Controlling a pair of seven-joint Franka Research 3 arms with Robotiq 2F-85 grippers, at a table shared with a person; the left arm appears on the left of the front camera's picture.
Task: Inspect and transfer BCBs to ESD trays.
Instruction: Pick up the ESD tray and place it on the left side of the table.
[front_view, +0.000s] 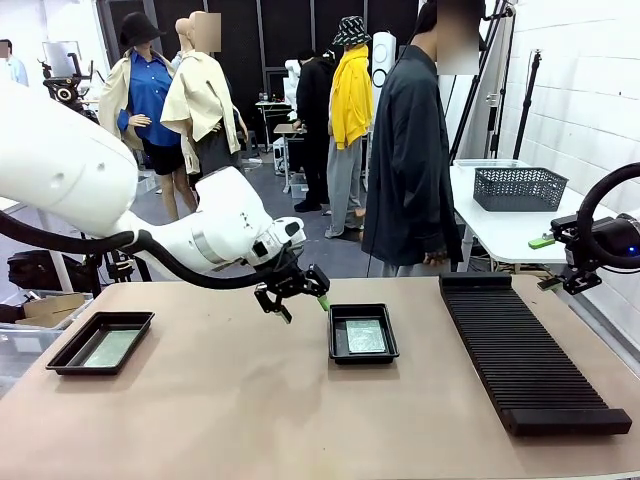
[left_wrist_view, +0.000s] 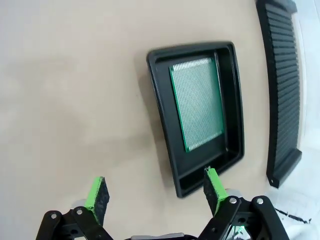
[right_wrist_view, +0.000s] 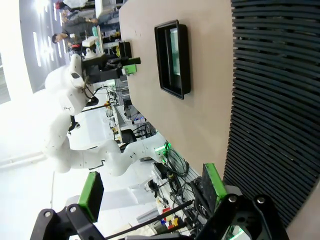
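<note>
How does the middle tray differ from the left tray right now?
The middle tray lies under the open left gripper, beside the ribbed rack; the left tray sits apart near the table's left edge. The middle tray stands end-on to the front camera; the left tray lies wider across and skewed. Both are shallow, black, and hold one green board.

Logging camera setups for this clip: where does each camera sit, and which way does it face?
Front: between the arms, facing the person across the table; left end effector open beside the middle tray.
Left wrist: above the table, looking down at that tray and its board; own green fingers show.
Right wrist: rolled sideways, over the ribbed rack; own fingers show.
Shared: all three see the middle tray.
</note>
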